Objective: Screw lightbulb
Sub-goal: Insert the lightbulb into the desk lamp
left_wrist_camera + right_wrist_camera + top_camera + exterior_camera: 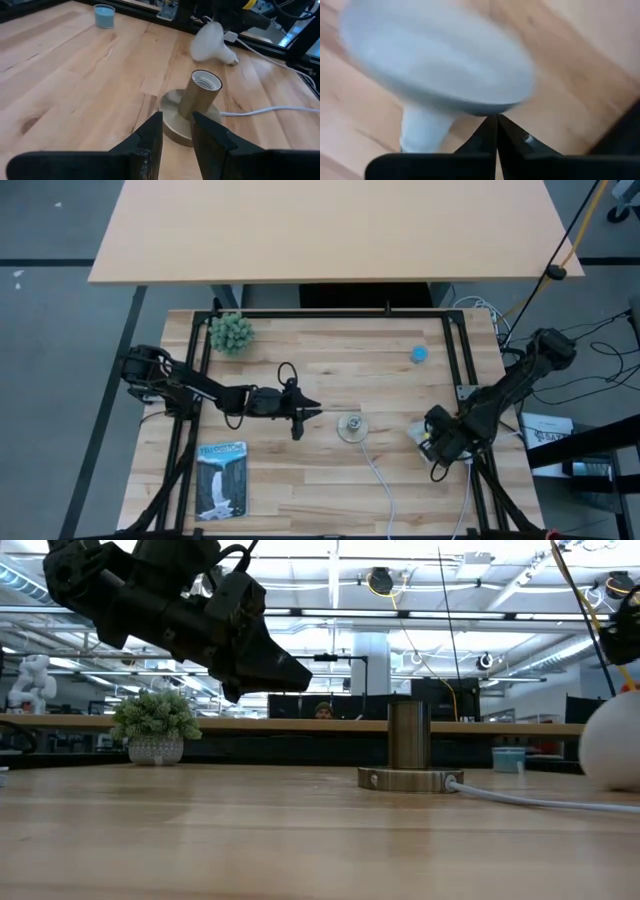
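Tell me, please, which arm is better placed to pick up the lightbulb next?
Probably the right: its gripper, fingers shut, hangs directly at the lightbulb lying on the table. The left gripper faces the empty socket instead.

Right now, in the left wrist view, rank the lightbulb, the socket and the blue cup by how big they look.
1. Socket, nearest the camera, so its lead is partly nearness.
2. Lightbulb, lying farther back.
3. Blue cup, farthest and clearly smallest.

Wooden plank surface (330,480) carries 5 items: a small potted plant (231,333) at one far corner, a blue cup (419,353) toward the other, and a printed booklet (221,479) near the front. A brass socket (351,427) with white cord (380,477) stands mid-surface. The lightbulb (212,41) lies on its side near the socket, apart from it.
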